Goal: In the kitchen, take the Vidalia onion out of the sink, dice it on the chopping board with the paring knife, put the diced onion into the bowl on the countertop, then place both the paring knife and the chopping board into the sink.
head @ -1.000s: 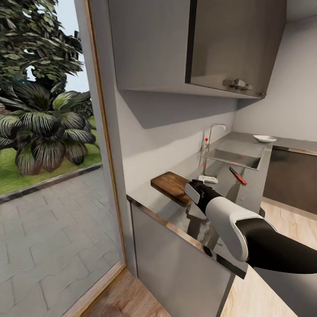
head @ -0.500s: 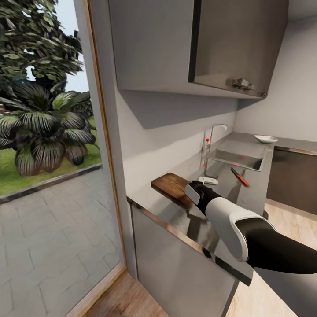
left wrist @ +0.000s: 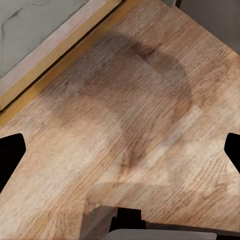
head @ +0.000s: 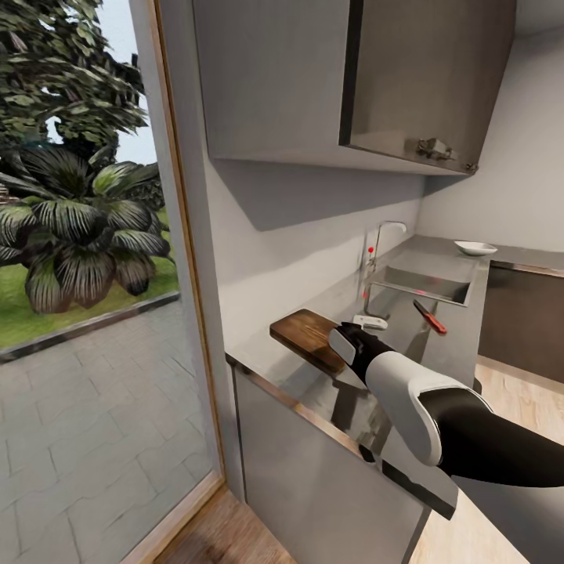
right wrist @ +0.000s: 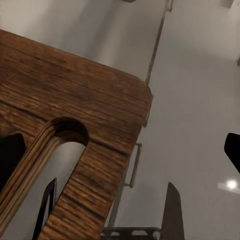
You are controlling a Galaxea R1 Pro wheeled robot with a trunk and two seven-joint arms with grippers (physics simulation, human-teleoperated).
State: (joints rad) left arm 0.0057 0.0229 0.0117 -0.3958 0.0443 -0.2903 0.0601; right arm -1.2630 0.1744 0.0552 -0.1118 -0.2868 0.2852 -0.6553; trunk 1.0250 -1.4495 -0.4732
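The right gripper (head: 345,342) is open above the countertop (head: 313,384), its fingers spread apart at the chopping board's end with the oblong handle slot. In the right wrist view the chopping board (right wrist: 65,125) is close up, brown wood grain running past the slot, with one dark fingertip (right wrist: 12,155) at the board's edge and the other fingertip (right wrist: 234,150) well apart from it on the far side.

Beyond the board along the countertop lies the sink (head: 423,283), its chrome tap (head: 380,239) with a small red knob against the wall. The paring knife (head: 429,316), red-handled, rests on the countertop just in front of the sink. The white bowl (head: 475,247) sits on the countertop past the sink, near the corner.

The left gripper (left wrist: 120,150) hangs over the wooden floor (left wrist: 130,115), its two fingertips spread wide and holding nothing.
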